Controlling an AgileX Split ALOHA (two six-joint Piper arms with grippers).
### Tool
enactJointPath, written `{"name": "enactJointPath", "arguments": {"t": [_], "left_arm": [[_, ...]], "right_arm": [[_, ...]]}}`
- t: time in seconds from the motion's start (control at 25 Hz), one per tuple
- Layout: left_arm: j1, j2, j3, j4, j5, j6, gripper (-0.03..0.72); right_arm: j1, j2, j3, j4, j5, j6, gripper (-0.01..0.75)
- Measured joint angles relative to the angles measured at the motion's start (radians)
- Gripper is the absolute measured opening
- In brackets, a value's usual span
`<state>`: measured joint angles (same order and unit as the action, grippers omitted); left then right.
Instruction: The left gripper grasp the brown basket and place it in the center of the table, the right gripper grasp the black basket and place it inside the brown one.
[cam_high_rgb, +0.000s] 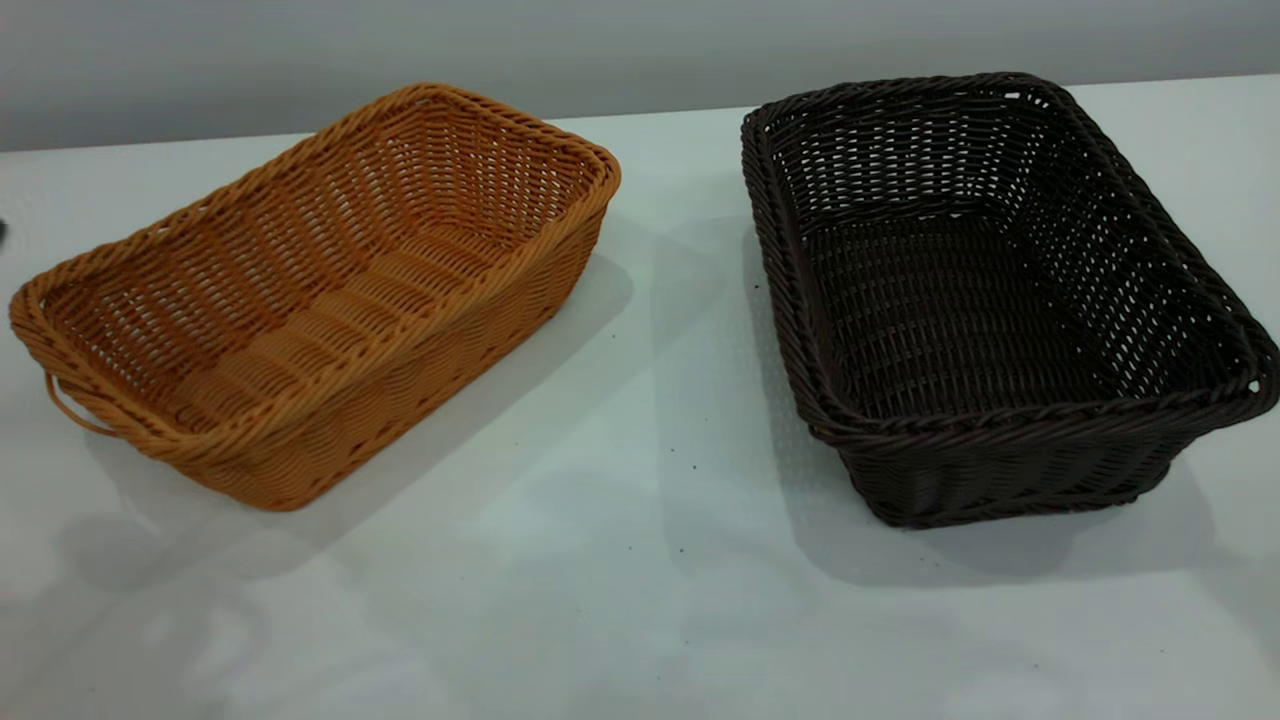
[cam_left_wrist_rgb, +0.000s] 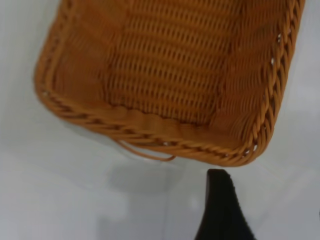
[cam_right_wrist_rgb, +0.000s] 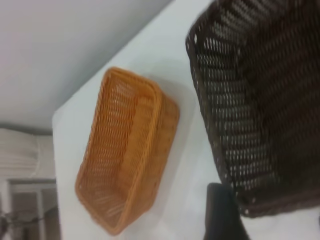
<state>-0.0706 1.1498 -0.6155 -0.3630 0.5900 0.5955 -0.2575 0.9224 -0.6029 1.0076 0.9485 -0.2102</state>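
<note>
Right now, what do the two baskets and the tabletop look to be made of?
The brown basket: woven wicker-like strands with a braided rim; their even, slightly glossy look may mean plastic rattan. The black basket: the same open weave in near-black, light showing through its walls. The table: a smooth white surface with soft reflections, possibly laminate; I cannot tell for sure.

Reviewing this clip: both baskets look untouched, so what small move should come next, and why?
Probably the left gripper should ease toward the near rim of the brown basket and straddle it. That basket sits off to the left on the table, apart from the black basket, and both are empty. The left wrist view shows a fingertip just short of the rim by its small loop; nothing is grasped yet.
</note>
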Motion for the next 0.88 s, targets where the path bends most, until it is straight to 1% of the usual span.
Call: {"name": "enactJointPath", "arguments": {"t": [0.2, 0.28, 0.44, 0.6, 0.76, 0.88], "left_arm": [[-0.046, 0.114, 0.000, -0.004, -0.093, -0.001, 0.397], [-0.066, 0.151, 0.000, -0.005, -0.107, -0.001, 0.397], [-0.118, 0.202, 0.000, -0.010, -0.123, -0.001, 0.397], [-0.162, 0.206, 0.000, -0.029, -0.168, 0.005, 0.397], [-0.166, 0.205, 0.000, -0.028, -0.172, 0.004, 0.397], [-0.166, 0.205, 0.000, -0.028, -0.170, 0.004, 0.397]], "right_arm": [[0.000, 0.044, 0.000, 0.004, 0.001, 0.115, 0.397], [0.000, 0.046, 0.009, 0.018, 0.001, 0.155, 0.397], [0.000, 0.046, 0.087, 0.099, -0.006, 0.180, 0.397], [0.000, 0.046, 0.188, 0.201, -0.018, 0.162, 0.397], [0.000, 0.045, 0.237, 0.271, -0.020, 0.161, 0.397], [0.036, 0.045, 0.239, 0.275, -0.020, 0.175, 0.395]]}}
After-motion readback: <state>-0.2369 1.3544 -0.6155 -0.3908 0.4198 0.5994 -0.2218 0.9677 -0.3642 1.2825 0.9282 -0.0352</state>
